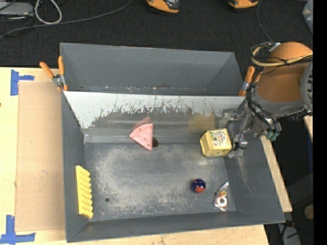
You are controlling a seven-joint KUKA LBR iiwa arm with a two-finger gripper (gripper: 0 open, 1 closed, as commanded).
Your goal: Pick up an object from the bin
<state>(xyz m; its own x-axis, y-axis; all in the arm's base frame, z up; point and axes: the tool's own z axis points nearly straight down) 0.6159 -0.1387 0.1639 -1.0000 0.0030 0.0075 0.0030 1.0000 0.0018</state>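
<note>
My gripper [238, 144] hangs at the bin's right side, its fingers pointing down just right of a small yellow box with a printed label [215, 142]. The box lies beside the fingers, not between them. A blue and red ball [198, 186] rests on the floor below the box. A small clear wrapped packet [222, 197] lies near the right front corner.
A pink wedge-shaped piece [143, 135] leans near the back wall at centre. A yellow toothed block [84, 190] lies along the left wall at the front. The arm with its orange cover reaches in over the right rim.
</note>
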